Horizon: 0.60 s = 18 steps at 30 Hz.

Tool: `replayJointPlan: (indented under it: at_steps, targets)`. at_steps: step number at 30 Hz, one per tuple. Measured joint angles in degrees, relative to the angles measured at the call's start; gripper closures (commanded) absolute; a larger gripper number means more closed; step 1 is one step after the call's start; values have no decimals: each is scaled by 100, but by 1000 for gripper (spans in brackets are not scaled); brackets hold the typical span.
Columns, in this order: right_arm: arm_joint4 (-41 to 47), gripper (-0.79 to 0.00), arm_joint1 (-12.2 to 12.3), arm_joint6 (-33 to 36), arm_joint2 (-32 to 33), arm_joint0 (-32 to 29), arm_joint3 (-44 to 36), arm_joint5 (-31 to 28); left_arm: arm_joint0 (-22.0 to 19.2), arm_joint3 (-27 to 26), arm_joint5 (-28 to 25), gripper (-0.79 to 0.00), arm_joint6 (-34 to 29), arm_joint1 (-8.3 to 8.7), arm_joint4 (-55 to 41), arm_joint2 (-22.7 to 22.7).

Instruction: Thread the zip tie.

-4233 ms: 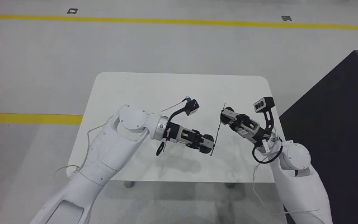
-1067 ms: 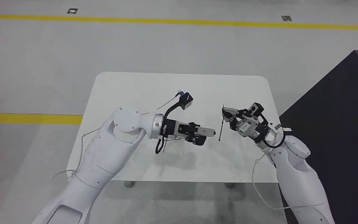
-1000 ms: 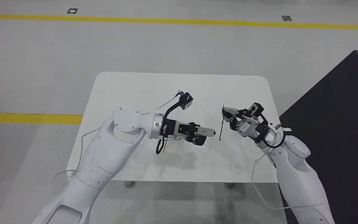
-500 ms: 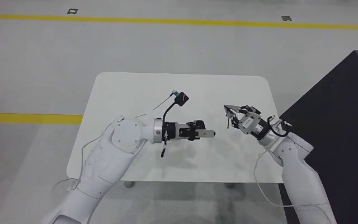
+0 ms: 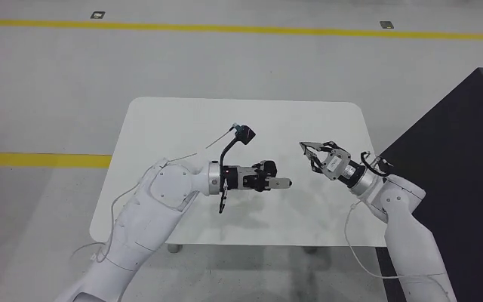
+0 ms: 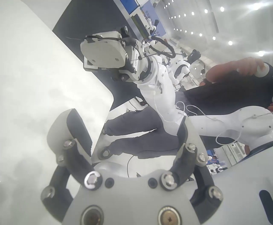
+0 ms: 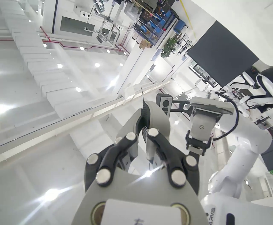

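I have the thin black zip tie (image 7: 142,94) pinched in the right gripper (image 7: 143,109). Its ribbed pads (image 7: 145,116) are pressed flat on the strap, and only the pointed tip pokes out. My left gripper (image 6: 128,134) is spread wide, holding nothing, over the smooth white table (image 5: 189,121).

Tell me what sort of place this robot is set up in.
Most likely a large robotics lab or test hall. The white table stands on a grey floor marked with yellow lines. Other white robots stand in the background, and blue bins fill shelving farther off.
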Motion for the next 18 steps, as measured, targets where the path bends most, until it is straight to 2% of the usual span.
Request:
replayJointPlan:
  at_steps: [5,12,18]
  targets:
    - [391,0,-16,-246,-9,-41,54,130,174,-192,-64,-785,361,8,316,4]
    - [1524,0,-10,-1343,41,25,84,999,424,-377,-231,-785,1369,-5,1515,103]
    - [2391,0,-12,-2245,57,86,10,1117,469,-420,-219,-785,1766,-26,2053,188]
